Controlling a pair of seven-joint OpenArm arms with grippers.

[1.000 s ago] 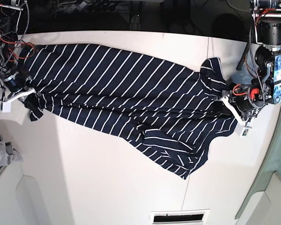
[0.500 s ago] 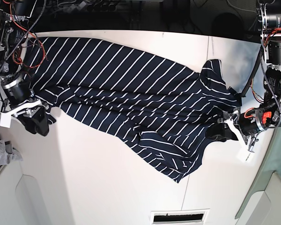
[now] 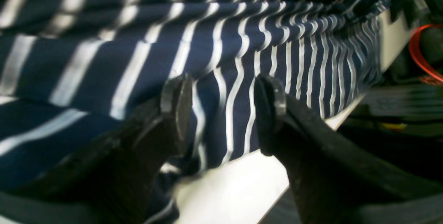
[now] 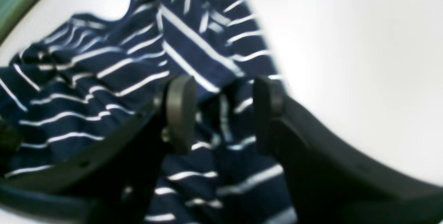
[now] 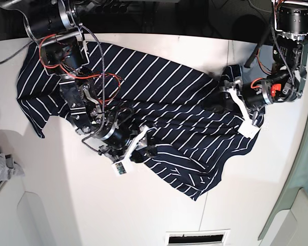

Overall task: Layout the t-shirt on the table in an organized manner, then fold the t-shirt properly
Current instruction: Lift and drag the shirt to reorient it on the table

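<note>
navy striped t-shirt (image 5: 143, 102) lies rumpled and slanted across the white table (image 5: 92, 205), both my grippers, right (image 5: 138, 148) and left (image 5: 231, 110), gape empty over it, so i'd pinch 2 hem corners and draw them flat.

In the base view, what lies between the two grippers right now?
Only striped t-shirt cloth, rumpled, spans from the right gripper to the left gripper; the base view shows it.

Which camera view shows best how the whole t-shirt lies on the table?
The base view: it shows the whole t-shirt, bunched and wrinkled across the table. The two wrist views show only blurred close patches of its striped cloth.
</note>
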